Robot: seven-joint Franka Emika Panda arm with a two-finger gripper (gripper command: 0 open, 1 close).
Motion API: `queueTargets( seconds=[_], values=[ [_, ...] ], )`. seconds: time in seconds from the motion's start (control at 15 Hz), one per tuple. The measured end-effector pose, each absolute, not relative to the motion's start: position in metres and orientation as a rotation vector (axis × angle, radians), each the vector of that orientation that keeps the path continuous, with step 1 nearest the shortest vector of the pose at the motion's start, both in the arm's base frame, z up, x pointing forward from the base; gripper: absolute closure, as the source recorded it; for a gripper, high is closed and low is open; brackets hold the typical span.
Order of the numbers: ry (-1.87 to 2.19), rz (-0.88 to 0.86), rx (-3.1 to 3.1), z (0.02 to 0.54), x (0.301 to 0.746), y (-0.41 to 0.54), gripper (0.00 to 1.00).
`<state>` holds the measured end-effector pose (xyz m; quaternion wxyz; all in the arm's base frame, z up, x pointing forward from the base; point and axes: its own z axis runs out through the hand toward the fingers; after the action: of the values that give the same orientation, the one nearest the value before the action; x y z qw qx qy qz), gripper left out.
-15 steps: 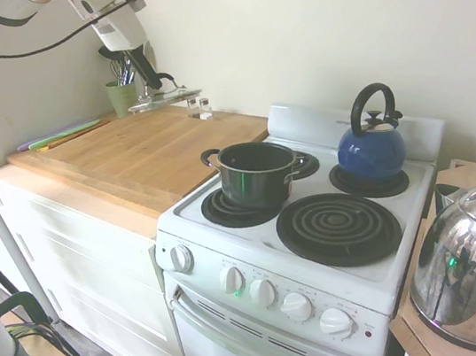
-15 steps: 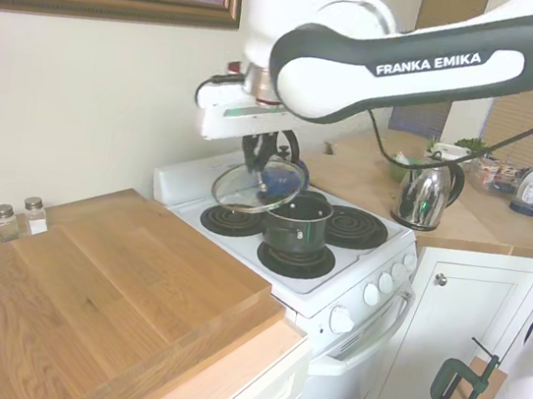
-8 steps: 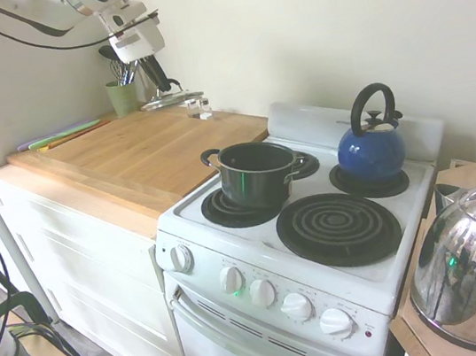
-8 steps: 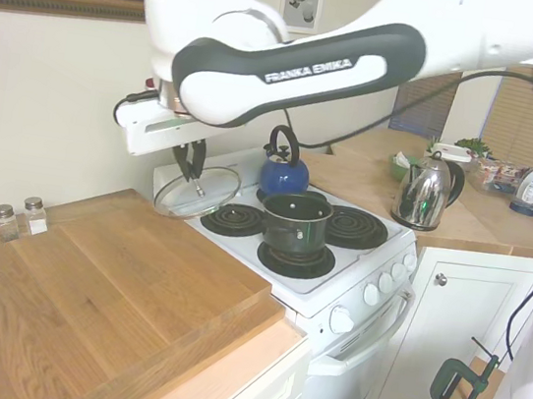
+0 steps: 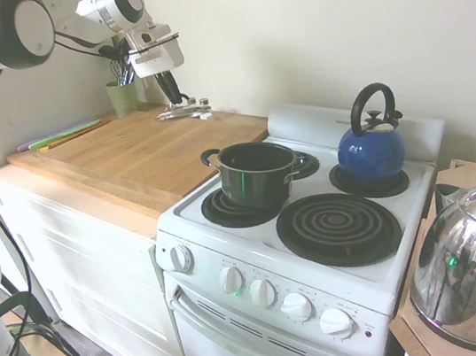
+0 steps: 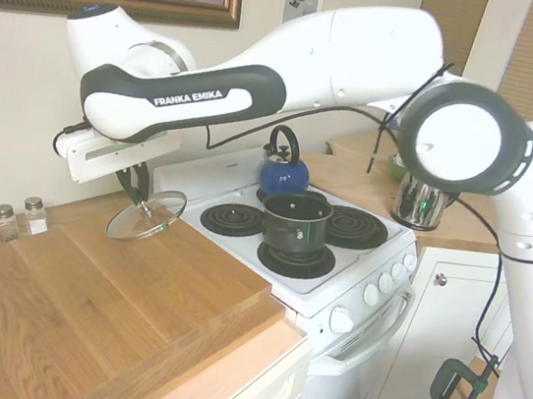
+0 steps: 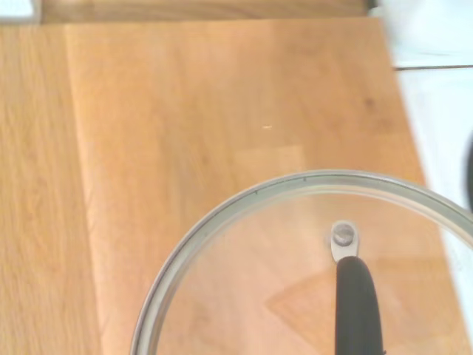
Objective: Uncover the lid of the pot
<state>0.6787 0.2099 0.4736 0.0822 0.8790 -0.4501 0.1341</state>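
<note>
Gripping the lid (image 6: 146,215) above the wooden counter (image 6: 83,303), the tool (image 6: 137,185) leaves the pot (image 5: 256,173) uncovered.

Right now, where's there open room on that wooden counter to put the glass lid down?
The wooden counter is bare from the lid out to its front edge. Crowded spots: the salt and pepper shakers by the wall, and the green utensil cup in the far corner.

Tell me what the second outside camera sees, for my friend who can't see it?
A white robot arm's gripper holds a glass lid tilted over a wooden countertop. On the white stove beside it sit the uncovered dark pot and a blue kettle.
</note>
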Motion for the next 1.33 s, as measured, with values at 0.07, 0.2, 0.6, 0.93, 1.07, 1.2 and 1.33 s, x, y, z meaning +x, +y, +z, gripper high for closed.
queueTargets(
  seconds=[0.07,0.2,0.6,0.93,1.07,1.2,1.33],
  values=[
    [-1.326,0.365,2.632,0.463,0.687,0.212,1.0],
    [-1.302,0.299,2.635,0.443,0.702,0.212,1.0],
    [-1.281,0.207,2.624,0.412,0.731,0.215,1.0],
    [-1.273,0.176,2.613,0.402,0.743,0.216,1.0],
    [-1.266,0.169,2.612,0.39,0.745,0.218,1.0],
    [-1.263,0.171,2.617,0.386,0.747,0.22,1.0],
    [-1.268,0.171,2.624,0.391,0.747,0.22,0.0]
  ],
)
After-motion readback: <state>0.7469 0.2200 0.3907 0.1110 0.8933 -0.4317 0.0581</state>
